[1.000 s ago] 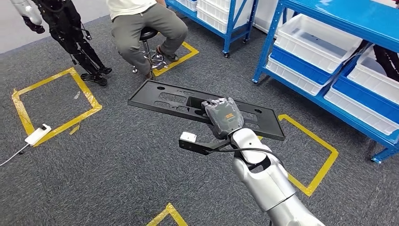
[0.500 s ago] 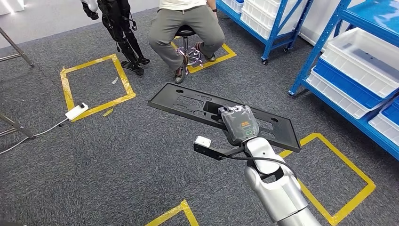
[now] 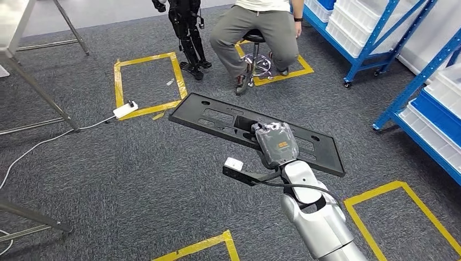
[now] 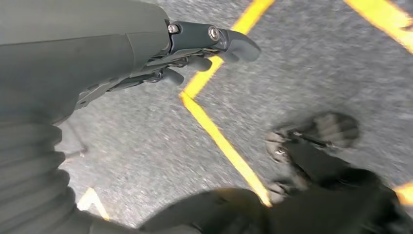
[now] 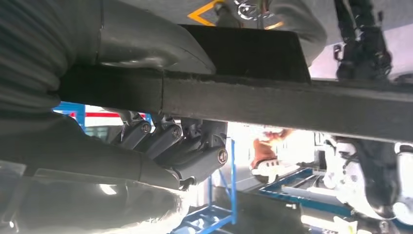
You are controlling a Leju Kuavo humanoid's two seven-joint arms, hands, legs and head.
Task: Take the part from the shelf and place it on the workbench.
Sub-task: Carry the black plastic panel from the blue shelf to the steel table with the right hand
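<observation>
Right hand (image 3: 277, 144) grips the black part (image 3: 217, 117) (fingers hidden beneath); left hand (image 4: 146, 58) hangs loosely open.

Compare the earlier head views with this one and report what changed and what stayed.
The whole scene has slid rightward: the camera turned left, away from the blue shelves, and metal table legs have come into view. That is the robot's turn, not the things moving. The right hand still grips the black panel, held the same way. The seated person stays on the stool.
</observation>
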